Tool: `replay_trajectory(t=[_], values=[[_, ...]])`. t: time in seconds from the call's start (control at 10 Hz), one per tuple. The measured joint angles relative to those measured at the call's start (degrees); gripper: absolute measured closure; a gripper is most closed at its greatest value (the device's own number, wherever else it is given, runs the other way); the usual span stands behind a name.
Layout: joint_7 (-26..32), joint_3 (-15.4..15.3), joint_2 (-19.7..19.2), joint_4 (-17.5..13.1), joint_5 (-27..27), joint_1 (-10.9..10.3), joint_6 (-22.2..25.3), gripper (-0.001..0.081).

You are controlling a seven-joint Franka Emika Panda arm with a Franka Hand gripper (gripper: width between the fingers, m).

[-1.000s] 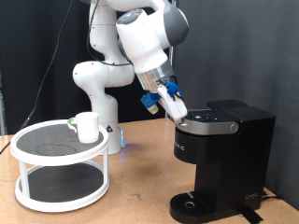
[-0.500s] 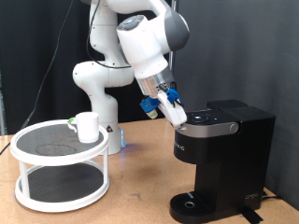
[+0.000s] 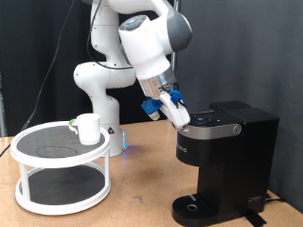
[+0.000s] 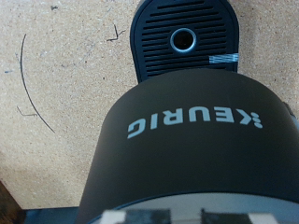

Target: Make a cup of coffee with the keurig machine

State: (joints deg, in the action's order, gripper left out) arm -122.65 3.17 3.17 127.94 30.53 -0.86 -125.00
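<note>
The black keurig machine stands at the exterior view's right with its lid down. My gripper sits at the front edge of the lid, fingertips against it; nothing shows between the fingers. The white cup stands on the top tier of a round white rack at the left, far from the gripper. In the wrist view I look down over the machine's lid and front to its round drip base; the fingertips show along the bottom edge there.
The wooden table runs between the rack and the machine. The robot's white base stands behind the rack. A thin dark cable lies on the table beside the machine.
The gripper has moved slightly down at the lid's front edge since a second ago; it has held still for the last half second.
</note>
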Motion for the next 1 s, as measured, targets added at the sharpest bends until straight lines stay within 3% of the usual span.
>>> replay_trajectory(t=[0.7, 1.0], values=[[6.86, 0.03, 4.05, 4.69, 1.19, 0.01, -1.24, 0.0806], [12.00, 0.26, 7.48, 7.48, 11.24, 0.01, -3.48, 0.0806]])
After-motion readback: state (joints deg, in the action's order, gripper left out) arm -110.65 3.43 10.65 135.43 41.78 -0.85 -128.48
